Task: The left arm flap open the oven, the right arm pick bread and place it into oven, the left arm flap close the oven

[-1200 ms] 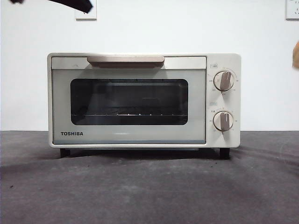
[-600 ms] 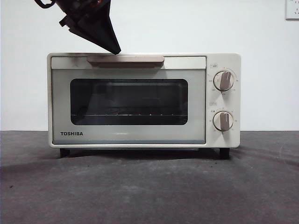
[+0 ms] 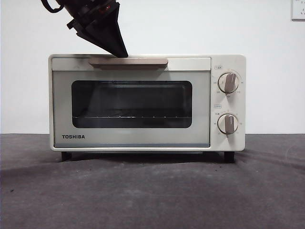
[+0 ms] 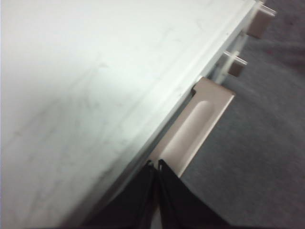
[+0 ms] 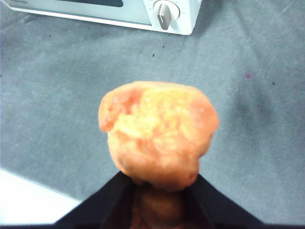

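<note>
At oven [image 3: 143,102] handle [image 3: 127,61] — my left claw [image 4: 156,164] pressed together; hook tip behind bar, pull down slowly — right claw [image 5: 162,183] pinching bread [image 5: 158,131]

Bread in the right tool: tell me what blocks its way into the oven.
The lumpy golden-orange bread is blocked by the cream-white toaster oven's shut glass door. The left tool, jaws together, is at the beige bar handle.
</note>
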Controlling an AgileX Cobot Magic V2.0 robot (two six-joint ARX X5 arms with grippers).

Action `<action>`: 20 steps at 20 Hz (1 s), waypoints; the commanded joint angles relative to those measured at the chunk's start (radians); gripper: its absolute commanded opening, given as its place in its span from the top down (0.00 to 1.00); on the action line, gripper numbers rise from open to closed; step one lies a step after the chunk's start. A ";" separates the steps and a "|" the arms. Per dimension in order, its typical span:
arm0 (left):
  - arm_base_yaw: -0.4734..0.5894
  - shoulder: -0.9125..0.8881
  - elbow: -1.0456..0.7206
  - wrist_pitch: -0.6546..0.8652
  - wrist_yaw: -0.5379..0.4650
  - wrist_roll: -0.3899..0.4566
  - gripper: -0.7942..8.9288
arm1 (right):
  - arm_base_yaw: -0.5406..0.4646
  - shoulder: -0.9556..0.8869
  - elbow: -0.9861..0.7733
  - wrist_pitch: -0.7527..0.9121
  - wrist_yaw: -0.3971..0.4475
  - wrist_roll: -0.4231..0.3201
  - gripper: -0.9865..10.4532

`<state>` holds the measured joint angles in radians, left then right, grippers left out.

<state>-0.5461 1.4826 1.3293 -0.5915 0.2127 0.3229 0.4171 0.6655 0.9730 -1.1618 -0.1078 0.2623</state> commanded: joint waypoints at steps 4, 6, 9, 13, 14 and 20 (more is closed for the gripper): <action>-0.040 0.023 0.005 -0.122 -0.005 -0.002 0.90 | 0.005 0.005 0.018 0.016 0.000 -0.001 0.82; -0.053 0.023 0.005 -0.156 -0.023 -0.006 0.90 | 0.005 0.005 0.018 0.016 0.000 -0.001 0.82; -0.071 0.023 0.005 -0.180 -0.063 -0.024 0.90 | 0.005 0.005 0.018 0.016 0.000 -0.001 0.82; -0.101 0.023 -0.011 -0.186 -0.064 -0.033 0.90 | 0.005 0.005 0.018 0.016 0.000 -0.001 0.82; -0.108 0.023 -0.024 -0.180 -0.064 -0.039 0.90 | 0.005 0.005 0.018 0.016 0.000 -0.001 0.82; -0.129 0.000 -0.125 -0.131 -0.067 -0.076 0.90 | 0.005 0.005 0.018 0.016 0.004 -0.001 0.82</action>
<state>-0.6888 1.4540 1.2003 -0.7586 0.2226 0.2638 0.4171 0.6655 0.9730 -1.1584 -0.1062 0.2623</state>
